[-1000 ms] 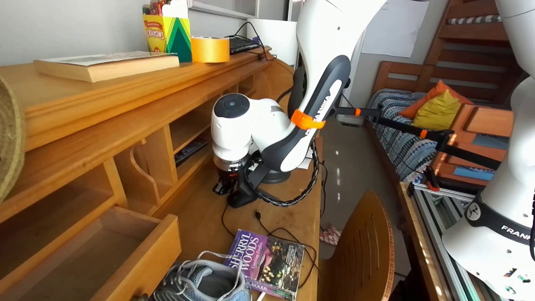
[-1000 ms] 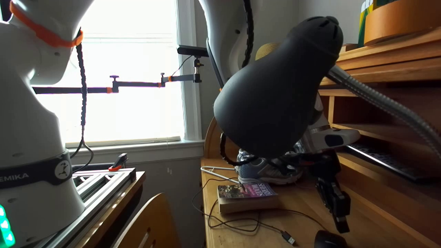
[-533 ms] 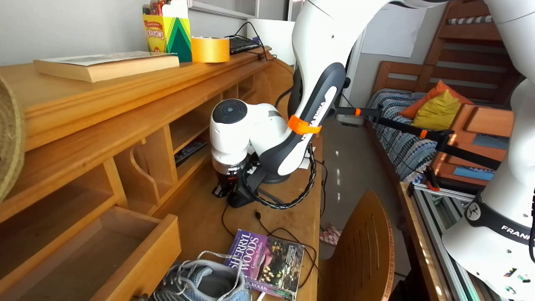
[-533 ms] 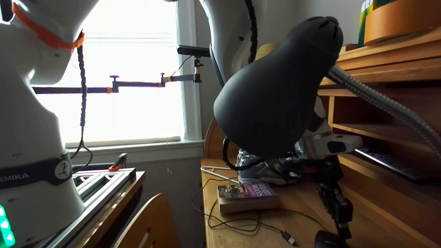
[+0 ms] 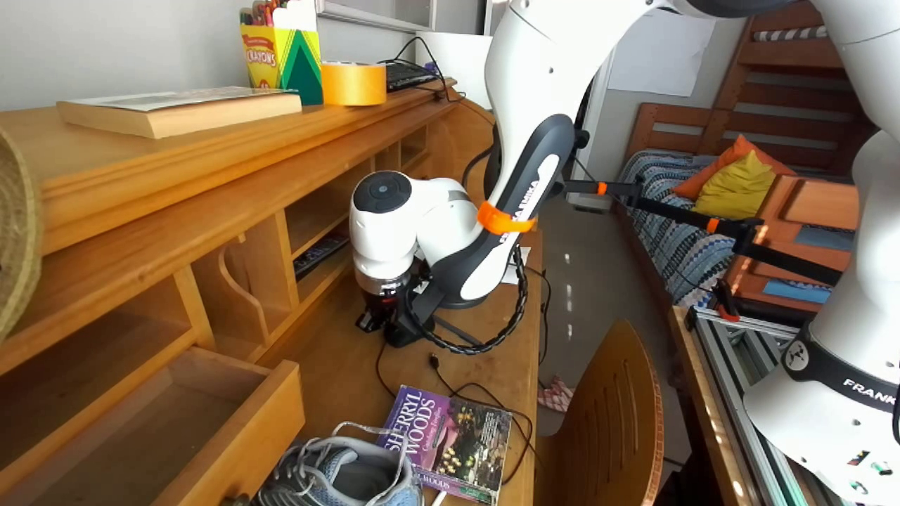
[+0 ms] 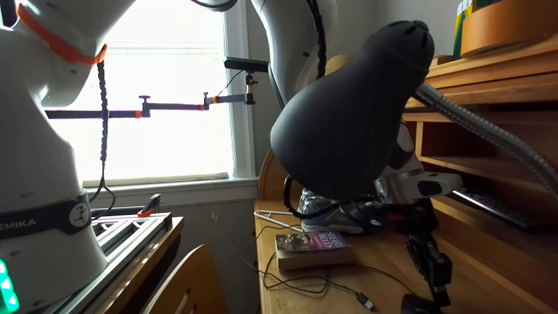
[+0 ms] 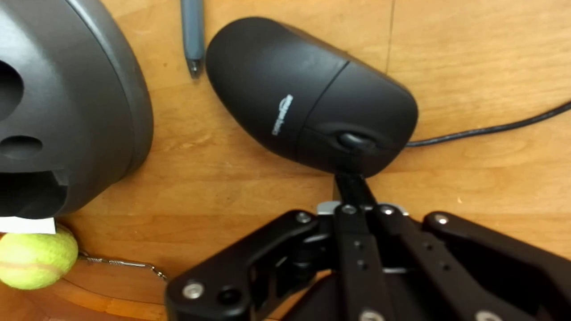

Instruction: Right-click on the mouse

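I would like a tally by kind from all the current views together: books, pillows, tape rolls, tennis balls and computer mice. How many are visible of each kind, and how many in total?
Books, Sherryl Woods paperback and pale-edged book: 2
Pillows, orange pillow and yellow pillow: 2
Tape roll: 1
Tennis ball: 1
Computer mouse: 1
Total: 7

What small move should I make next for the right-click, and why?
I'd probably nudge the shut gripper slightly farther over the right button of the mouse before pressing: in the wrist view it seems to reach just the button's outer edge, near the scroll wheel, and might slip.
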You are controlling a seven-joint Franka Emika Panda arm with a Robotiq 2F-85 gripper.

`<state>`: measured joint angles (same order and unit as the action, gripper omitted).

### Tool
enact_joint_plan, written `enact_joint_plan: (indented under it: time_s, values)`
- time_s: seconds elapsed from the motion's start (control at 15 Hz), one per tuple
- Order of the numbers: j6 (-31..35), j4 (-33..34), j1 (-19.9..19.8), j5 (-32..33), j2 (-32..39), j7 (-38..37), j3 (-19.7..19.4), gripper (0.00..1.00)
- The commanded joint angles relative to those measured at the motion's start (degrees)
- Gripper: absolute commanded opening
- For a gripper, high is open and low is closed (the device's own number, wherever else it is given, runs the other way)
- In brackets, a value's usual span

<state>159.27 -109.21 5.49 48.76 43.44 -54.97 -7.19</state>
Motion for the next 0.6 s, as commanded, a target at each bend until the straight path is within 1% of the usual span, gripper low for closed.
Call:
enact_joint_plan:
  time_s: [0.0, 0.07, 0.13, 0.33, 0.4, 0.47, 0.53]
  values:
    - [4.0, -0.6, 2.3, -2.7, 0.2, 1.3, -2.8, 0.0]
    - [5.0, -1.4, 2.8, -3.2, -0.7, 1.5, -3.2, 0.0]
    - [5.3, -1.7, 1.3, -0.6, -1.3, -0.2, -1.7, 0.0]
    - [7.3, -2.8, 1.9, 0.2, -2.1, -0.6, -2.2, 0.0]
    - [7.6, -3.1, 2.1, 0.3, -2.3, -0.9, -2.4, 0.0]
    - [7.0, -4.1, 1.3, -1.2, -3.1, -0.8, -1.4, 0.0]
    - [6.9, -4.8, 1.7, -1.4, -3.7, -2.4, -1.9, 0.0]
